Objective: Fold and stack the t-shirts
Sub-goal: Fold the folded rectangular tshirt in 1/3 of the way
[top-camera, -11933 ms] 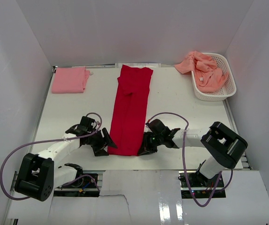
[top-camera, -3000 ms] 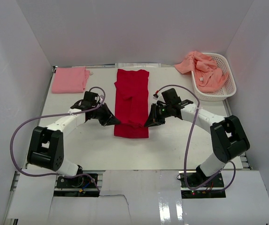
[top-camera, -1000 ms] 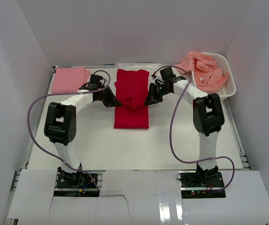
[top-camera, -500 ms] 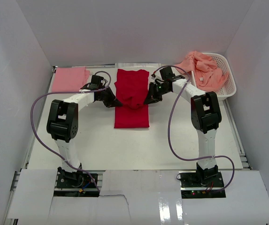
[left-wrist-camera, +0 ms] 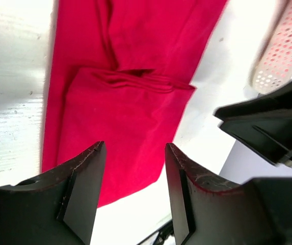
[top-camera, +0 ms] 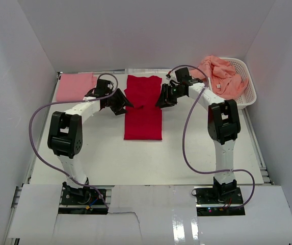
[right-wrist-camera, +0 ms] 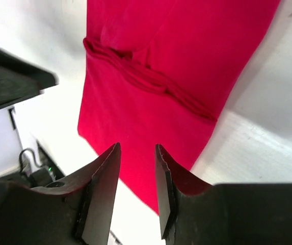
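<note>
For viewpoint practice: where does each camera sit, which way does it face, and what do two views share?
Top external: above and behind, looking down on the table; left arm, right arm show.
Left wrist: on the left arm, facing the red t-shirt below; left gripper shows.
Right wrist: likewise, right arm; right gripper shows.
Shared: the shirt's folded edge.

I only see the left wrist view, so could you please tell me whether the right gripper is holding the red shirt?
Observer: No. The right gripper is open above the red shirt, with nothing between its jaws.
Operator: Thank you. Is there another folded shirt?
Observer: Yes, a pink shirt lies folded at the far left, apart from the red one.
Operator: What is in the basket?
Observer: Heaped salmon shirts, one hanging over the left rim of the basket.
</note>
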Motion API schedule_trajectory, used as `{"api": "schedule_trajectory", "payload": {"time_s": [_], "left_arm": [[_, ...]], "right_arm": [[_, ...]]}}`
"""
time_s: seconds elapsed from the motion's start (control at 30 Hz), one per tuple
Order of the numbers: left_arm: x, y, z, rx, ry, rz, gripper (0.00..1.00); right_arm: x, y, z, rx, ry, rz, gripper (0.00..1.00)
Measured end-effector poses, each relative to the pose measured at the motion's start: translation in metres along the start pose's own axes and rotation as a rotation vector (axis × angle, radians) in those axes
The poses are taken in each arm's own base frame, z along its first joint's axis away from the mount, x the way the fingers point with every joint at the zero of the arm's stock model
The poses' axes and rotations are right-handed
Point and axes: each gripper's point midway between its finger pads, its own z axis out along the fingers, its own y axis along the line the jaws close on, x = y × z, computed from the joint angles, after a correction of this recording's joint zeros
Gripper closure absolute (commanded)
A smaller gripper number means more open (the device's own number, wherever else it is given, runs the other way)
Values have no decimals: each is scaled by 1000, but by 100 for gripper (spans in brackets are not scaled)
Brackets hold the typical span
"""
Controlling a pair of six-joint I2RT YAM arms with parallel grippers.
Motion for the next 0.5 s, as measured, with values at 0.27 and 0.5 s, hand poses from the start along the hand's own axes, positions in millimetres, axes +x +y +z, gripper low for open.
{"api": "schedule_trajectory", "payload": {"time_s": [0.27, 0.5], "left_arm": [[-16, -55, -60, 167, -185, 148, 40], [51, -40, -54, 252, -56, 200, 41]], "right_arm": [[39, 6, -22, -41, -78, -31, 62], [64, 21, -5, -177, -67, -47, 64]]}}
